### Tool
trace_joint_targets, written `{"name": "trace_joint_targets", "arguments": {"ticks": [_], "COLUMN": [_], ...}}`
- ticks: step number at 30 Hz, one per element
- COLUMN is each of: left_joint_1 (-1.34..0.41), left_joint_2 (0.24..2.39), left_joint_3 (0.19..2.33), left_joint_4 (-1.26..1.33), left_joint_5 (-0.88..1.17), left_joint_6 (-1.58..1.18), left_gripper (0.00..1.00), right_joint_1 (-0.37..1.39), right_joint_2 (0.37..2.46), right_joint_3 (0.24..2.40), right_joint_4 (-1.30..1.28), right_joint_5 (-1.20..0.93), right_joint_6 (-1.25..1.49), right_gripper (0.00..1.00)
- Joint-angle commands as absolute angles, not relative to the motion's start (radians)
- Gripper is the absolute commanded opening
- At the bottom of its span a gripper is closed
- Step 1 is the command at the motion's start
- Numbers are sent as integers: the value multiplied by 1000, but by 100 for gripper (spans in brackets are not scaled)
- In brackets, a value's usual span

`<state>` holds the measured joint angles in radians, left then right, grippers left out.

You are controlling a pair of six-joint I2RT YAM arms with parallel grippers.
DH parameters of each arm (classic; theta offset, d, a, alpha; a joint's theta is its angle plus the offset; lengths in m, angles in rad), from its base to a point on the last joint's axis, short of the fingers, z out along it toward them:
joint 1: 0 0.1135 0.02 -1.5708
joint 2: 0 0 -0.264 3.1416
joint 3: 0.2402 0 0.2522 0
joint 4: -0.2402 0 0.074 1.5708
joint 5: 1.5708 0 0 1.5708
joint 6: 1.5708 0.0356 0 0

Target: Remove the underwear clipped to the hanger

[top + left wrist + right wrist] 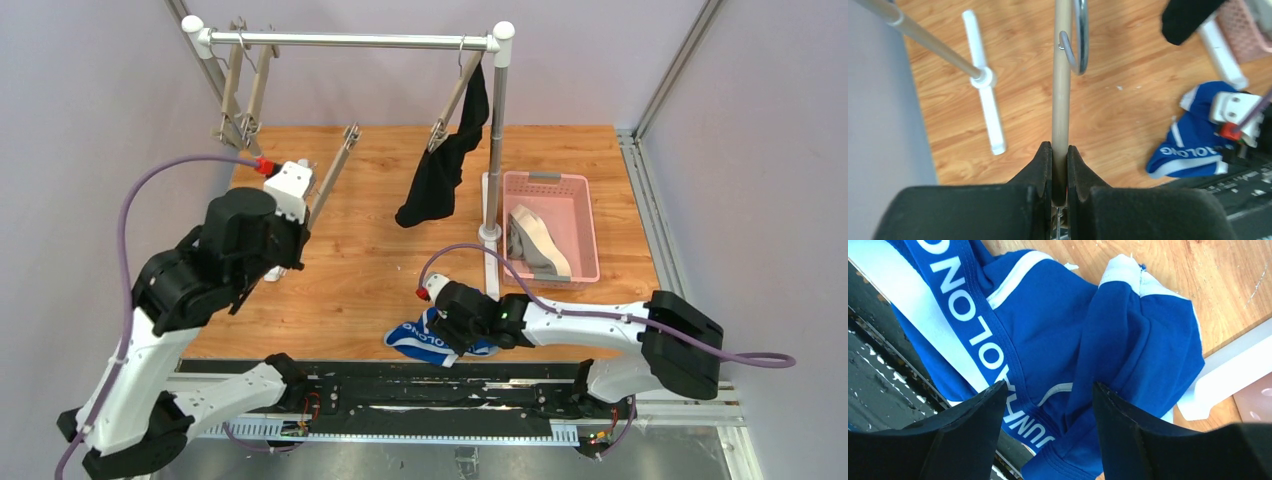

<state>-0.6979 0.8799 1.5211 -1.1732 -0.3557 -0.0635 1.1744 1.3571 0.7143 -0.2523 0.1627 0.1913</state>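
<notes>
Blue briefs (413,339) crumpled on orange wooden table (370,270) between lilac walls (90,110).

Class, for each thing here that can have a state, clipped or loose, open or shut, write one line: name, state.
black underwear: clipped to the right hanger, hanging.
blue underwear: loose, crumpled at the table's near edge.
grey underwear: loose, lying in the pink basket.
left gripper: shut on the bar of a bare hanger.
right gripper: open, over the blue underwear.
</notes>
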Motion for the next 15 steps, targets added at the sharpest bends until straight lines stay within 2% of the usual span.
{"name": "trace_joint_targets", "arguments": {"ticks": [1, 4, 9, 15], "left_joint_1": [-701, -676, -469, -416], "left_joint_2": [956, 1013, 1080, 1194], "left_joint_3": [1597, 1617, 1590, 1701], "left_joint_4": [-1194, -1185, -1079, -1057], "left_joint_5": [-535, -512, -248, -216], "left_joint_6": [-14, 5, 53, 64], "left_gripper": [0, 0, 0, 0], "right_joint_1": [1189, 1191, 1193, 1193], "right_joint_2": [1385, 1418, 1434, 1482], "right_joint_3": [707, 718, 702, 701], "right_joint_4": [-192, -201, -183, -186], "right_joint_5": [163, 140, 145, 152], "right_joint_6": [221, 235, 252, 249], "right_gripper": [64, 60, 52, 40]}}
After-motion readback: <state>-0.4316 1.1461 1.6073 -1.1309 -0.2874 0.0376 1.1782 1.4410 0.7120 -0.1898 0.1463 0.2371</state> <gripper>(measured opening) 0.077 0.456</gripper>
